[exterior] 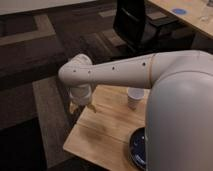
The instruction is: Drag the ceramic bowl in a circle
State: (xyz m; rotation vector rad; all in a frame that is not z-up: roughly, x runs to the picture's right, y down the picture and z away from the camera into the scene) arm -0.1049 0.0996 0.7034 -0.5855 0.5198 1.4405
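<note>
The dark-blue ceramic bowl (pixel 138 149) sits at the near right of the wooden table (pixel 107 132); only its left edge shows, the rest is hidden behind my white arm. My gripper (pixel 83 105) hangs below the arm's wrist over the table's far left corner, well left of the bowl and apart from it. It holds nothing that I can see.
A small white cup (pixel 133 98) stands on the table's far side, right of the gripper. A black office chair (pixel 135 22) and a wooden desk (pixel 187 12) stand behind. Dark patterned carpet surrounds the table. My arm (pixel 170 90) fills the right side of the view.
</note>
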